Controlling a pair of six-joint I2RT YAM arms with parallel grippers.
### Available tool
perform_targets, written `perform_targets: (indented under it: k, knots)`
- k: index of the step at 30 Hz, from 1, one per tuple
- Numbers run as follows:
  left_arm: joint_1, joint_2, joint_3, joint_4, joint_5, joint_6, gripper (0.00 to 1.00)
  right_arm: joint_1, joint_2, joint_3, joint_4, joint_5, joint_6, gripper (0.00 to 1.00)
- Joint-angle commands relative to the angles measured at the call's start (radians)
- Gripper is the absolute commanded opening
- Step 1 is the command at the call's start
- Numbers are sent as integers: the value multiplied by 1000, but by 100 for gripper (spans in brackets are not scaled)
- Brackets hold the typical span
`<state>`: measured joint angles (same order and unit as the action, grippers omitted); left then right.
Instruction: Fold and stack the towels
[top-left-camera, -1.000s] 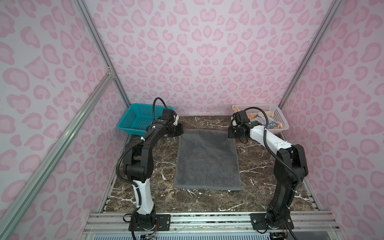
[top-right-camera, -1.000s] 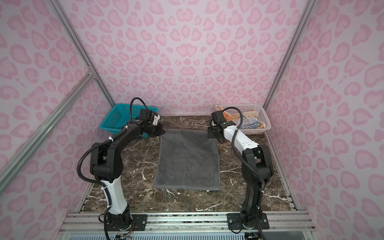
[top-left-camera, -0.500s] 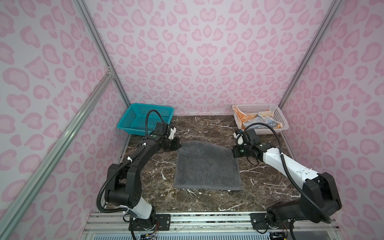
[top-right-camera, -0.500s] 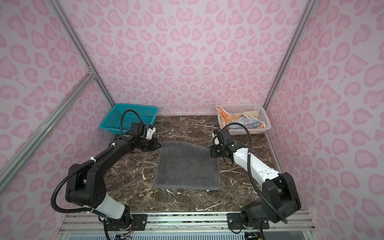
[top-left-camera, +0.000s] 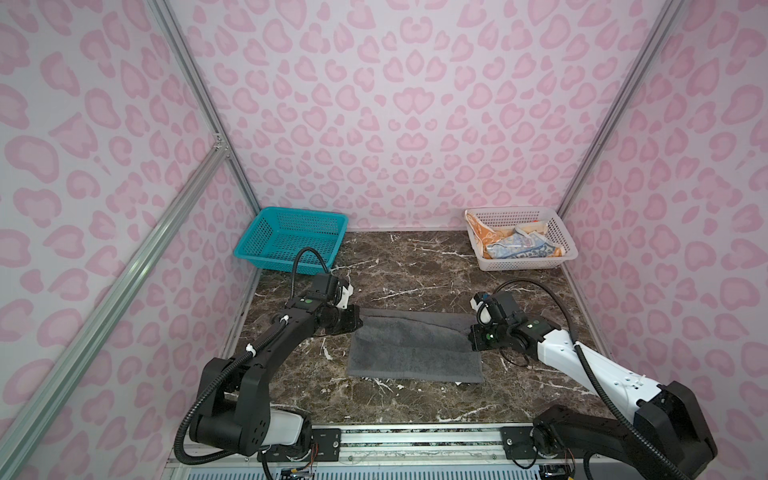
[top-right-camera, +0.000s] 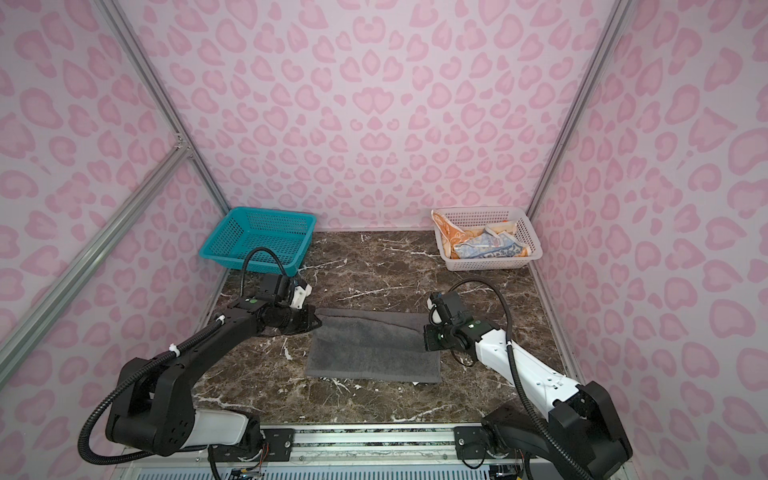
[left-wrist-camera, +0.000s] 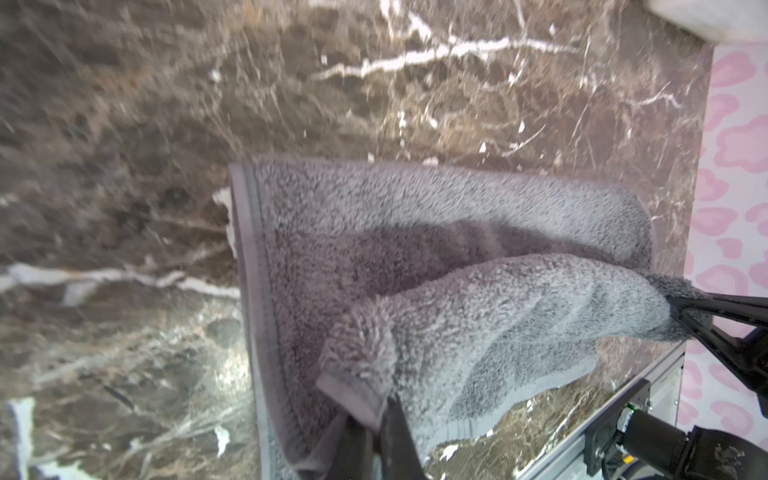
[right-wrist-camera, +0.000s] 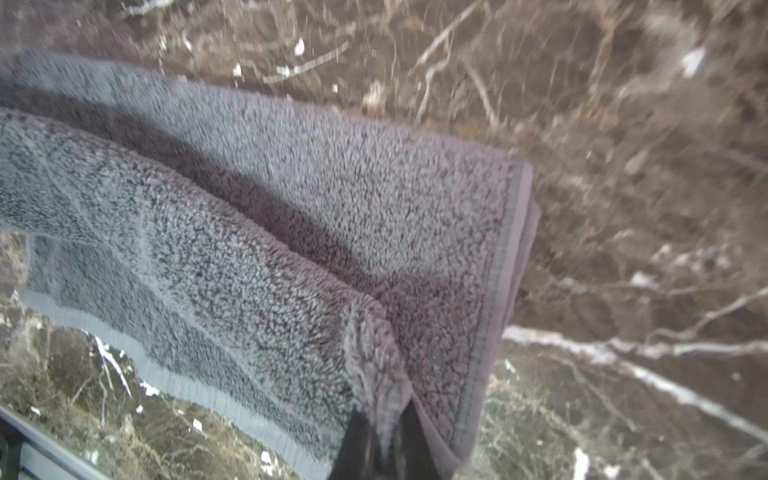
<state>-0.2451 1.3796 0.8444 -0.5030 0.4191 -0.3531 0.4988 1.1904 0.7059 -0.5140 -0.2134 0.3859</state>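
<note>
Fingers (left-wrist-camera: 401, 440) of left gripper (top-left-camera: 357, 322) and right gripper (top-left-camera: 472, 338) clamp shut on far corners of the grey towel (top-left-camera: 415, 353), centre of the table (top-left-camera: 415, 270); carry both level, land them square on the near hem.

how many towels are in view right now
3. A grey towel lies partly folded on the table; an orange towel and a blue patterned towel sit in the white basket at the back. More may be hidden under those two.
</note>
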Motion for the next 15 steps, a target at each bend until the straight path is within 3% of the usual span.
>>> perform_targets:
  k: [1,4,8,12,15]
  knots:
    - [-3,-36,-27,-12,1,-30,3,18,-21,-27,-38,-7,52,9]
    - [-3,-59,-57,-27,-9,-41,3,21,-44,-57,-53,-4,82,14]
    - [-5,-49,-110,-35,-1,-59,6,23,-52,-82,-66,-5,107,33]
    - [-12,-7,-116,-72,-15,-84,19,20,-43,-75,-82,-11,113,49]
    - [-12,-3,-111,-100,-35,-99,34,1,-33,-46,-116,-15,113,58]
